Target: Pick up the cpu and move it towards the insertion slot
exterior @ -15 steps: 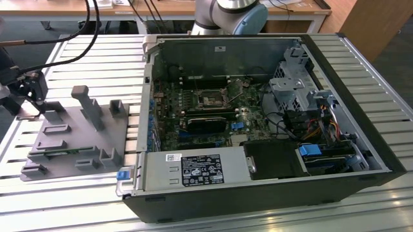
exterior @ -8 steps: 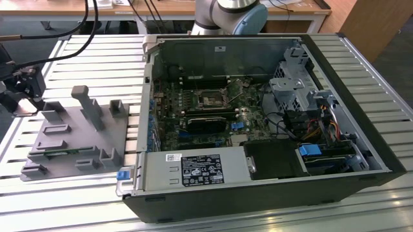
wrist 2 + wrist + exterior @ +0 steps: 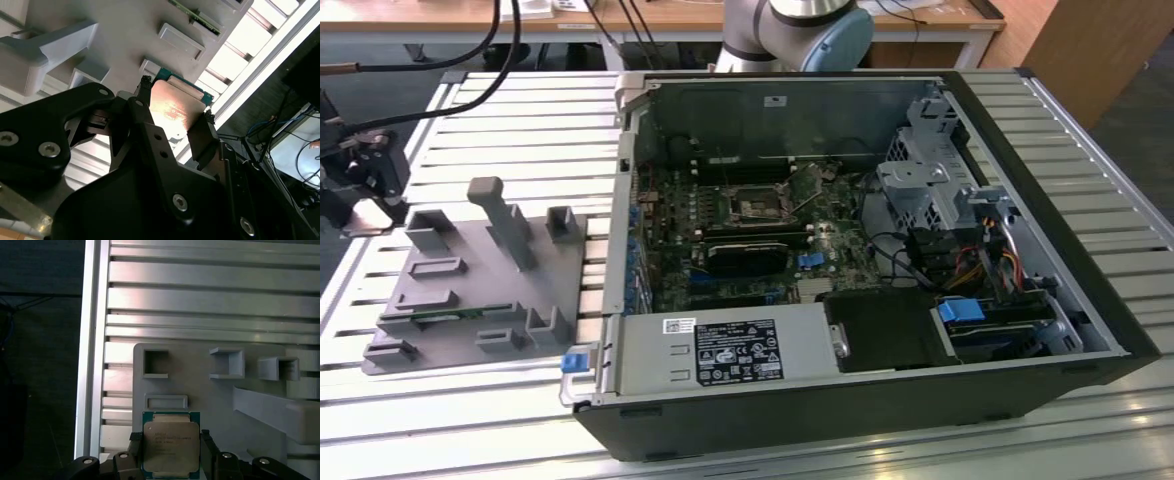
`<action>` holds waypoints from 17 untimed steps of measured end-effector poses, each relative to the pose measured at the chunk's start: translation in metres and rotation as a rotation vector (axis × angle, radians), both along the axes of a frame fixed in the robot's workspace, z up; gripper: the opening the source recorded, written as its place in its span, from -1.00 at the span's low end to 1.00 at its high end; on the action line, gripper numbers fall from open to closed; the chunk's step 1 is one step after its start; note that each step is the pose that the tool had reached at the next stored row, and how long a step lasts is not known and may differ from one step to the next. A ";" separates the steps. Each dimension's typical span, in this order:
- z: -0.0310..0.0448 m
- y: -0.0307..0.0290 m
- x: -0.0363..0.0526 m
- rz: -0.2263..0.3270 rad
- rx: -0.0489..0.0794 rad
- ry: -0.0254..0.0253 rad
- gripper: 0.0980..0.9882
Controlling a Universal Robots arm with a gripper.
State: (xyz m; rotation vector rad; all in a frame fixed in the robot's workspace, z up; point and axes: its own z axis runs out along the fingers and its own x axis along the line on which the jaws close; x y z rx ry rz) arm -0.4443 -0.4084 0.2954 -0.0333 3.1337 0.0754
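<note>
The claw is pinching the cpu: in both wrist views one black finger presses each of two opposite edges. The chip lies flat between them, its silvery top showing and a thin green rim around it.

In the first wrist view the cpu sits over the grey fixture, at the corner nearest the counter edge and just beside a shallow rectangular frame. It hangs clear of the fixture.

The second wrist view shows the claw from behind, with the cpu glinting between the tips and a green memory strip standing in the fixture farther off.

In the exterior view the claw is at the far end of the fixture, on the exterior view's left. It is well apart from the open case, where the socket sits on the board. Fixture and case both stand on the slatted counter.
</note>
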 end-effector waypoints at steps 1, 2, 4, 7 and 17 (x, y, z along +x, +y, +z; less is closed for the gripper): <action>0.0011 0.0001 0.0000 0.000 0.000 0.0000 0.00; 0.0021 0.0001 0.0000 0.000 0.000 0.0001 0.00; 0.0041 0.0003 0.0000 0.000 0.000 0.0000 0.00; 0.0070 0.0005 0.0000 0.000 0.000 -0.0001 0.00; 0.0153 0.0014 0.0000 0.000 0.000 0.0000 0.00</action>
